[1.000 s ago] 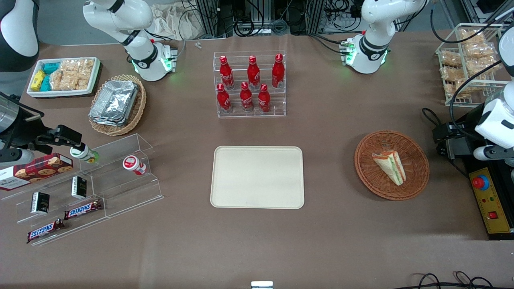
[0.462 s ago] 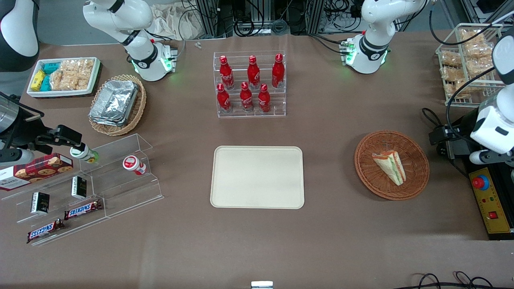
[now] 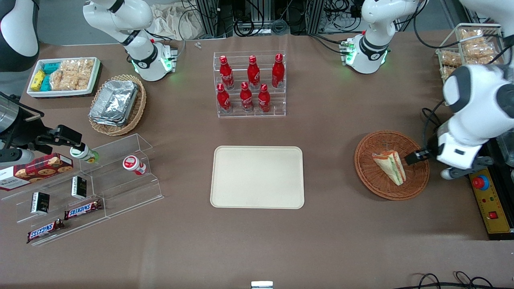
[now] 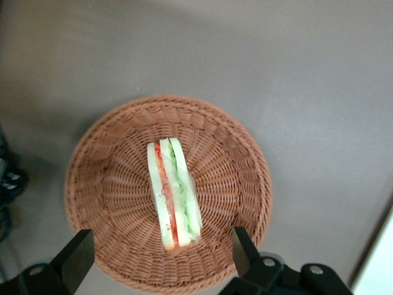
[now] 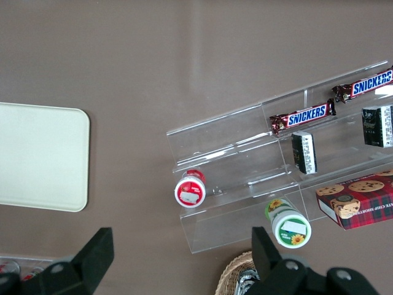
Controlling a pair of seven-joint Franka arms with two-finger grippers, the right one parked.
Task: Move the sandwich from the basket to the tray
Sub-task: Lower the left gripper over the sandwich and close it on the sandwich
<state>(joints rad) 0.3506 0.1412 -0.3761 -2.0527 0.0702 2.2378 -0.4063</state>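
End effector (image 4: 158, 258) hovers spread above the sandwich (image 4: 174, 194) lying in the basket (image 4: 110, 184)

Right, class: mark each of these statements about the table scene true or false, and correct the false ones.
1. The wrapped triangular sandwich lies in the round reddish-brown wicker basket. True.
2. The cream rectangular plastic tray holds a bottle. False: nothing lies on it.
3. The left arm's gripper grips the sandwich. False: it is open, above the basket, fingers apart from the sandwich.
4. Six red bottles stand in a clear rack. True.
5. The basket touches the tray. False: bare table separates them.
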